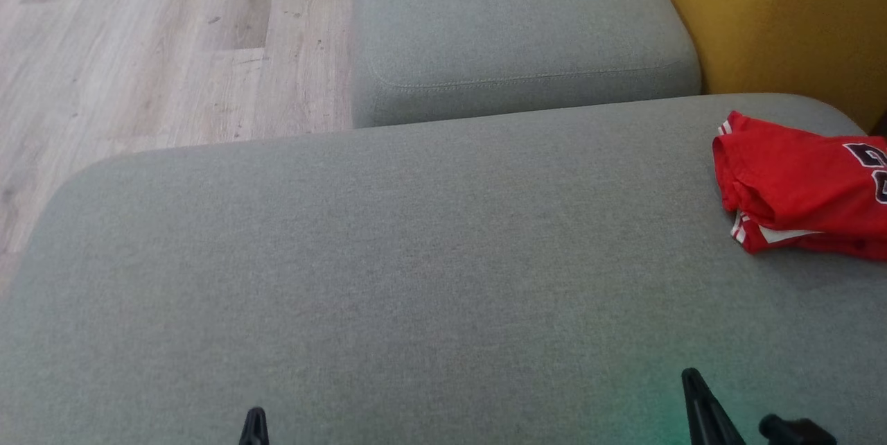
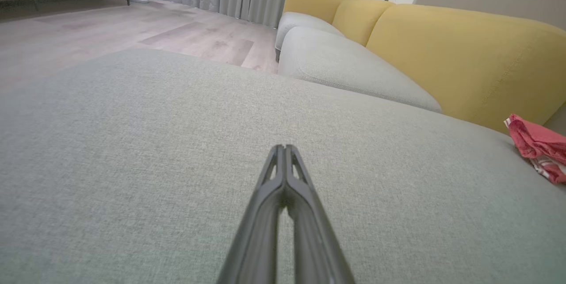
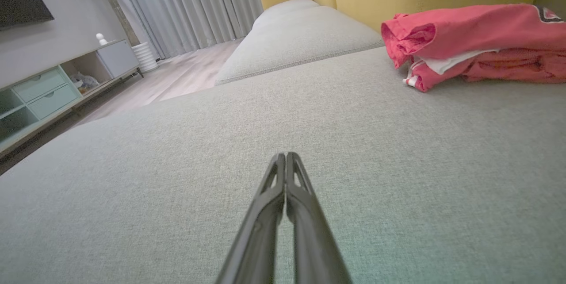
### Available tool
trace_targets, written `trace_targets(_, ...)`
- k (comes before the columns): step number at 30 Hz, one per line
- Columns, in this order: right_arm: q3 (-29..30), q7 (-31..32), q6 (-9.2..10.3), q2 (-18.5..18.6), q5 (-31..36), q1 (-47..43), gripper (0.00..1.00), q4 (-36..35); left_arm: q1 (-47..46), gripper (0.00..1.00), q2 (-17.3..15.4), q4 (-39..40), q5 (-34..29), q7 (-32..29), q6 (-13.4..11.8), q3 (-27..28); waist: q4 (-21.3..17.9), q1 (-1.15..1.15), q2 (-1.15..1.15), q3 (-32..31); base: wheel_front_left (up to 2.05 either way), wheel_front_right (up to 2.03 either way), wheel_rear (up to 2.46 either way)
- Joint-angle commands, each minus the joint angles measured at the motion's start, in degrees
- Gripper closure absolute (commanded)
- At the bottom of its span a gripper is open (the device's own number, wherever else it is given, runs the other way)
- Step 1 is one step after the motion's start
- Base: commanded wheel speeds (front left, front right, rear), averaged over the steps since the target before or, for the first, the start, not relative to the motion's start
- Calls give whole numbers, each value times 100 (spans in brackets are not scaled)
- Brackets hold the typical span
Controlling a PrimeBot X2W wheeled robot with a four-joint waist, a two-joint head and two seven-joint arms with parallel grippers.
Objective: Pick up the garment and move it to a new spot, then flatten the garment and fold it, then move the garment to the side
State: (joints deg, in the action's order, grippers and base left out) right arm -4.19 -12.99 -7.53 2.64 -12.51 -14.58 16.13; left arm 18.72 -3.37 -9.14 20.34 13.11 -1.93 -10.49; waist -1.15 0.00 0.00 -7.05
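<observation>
Red jersey bunched at the seat cushion's far right corner.
Left gripper and right gripper near its front edge, fingers together.

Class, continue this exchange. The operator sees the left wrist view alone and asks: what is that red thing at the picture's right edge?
Observer: A loosely folded red garment with black lettering.
Operator: Does the right pincer hold it?
Observer: No; the right pincer is shut on nothing, apart from it.
Operator: Which pincer is nearer?
Observer: The right; in the head view the left pincer sits far across the cushion.
</observation>
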Motion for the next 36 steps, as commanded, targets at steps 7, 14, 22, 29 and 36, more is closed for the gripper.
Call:
trace_targets(7,61,124,1,74,-642,395,100,-195,-410,100,-56,99,578,-106,99,150,8,0,0,48,0,0,0)
trace_targets(14,102,233,1,96,-1231,520,100,-198,-571,100,-76,43,1115,-216,165,228,16,0,0,99,0,0,0)
trace_targets(22,142,333,1,112,-1741,630,100,-201,-709,100,-91,10,1580,-315,221,302,24,0,0,144,0,0,0)
trace_targets(29,186,436,1,126,-2249,740,100,-204,-843,100,-102,-22,2041,-418,277,380,31,0,0,189,0,0,0)
trace_targets(36,233,541,2,137,-2754,850,100,-206,-978,100,-111,-58,2500,-524,333,461,38,0,0,235,0,0,0)
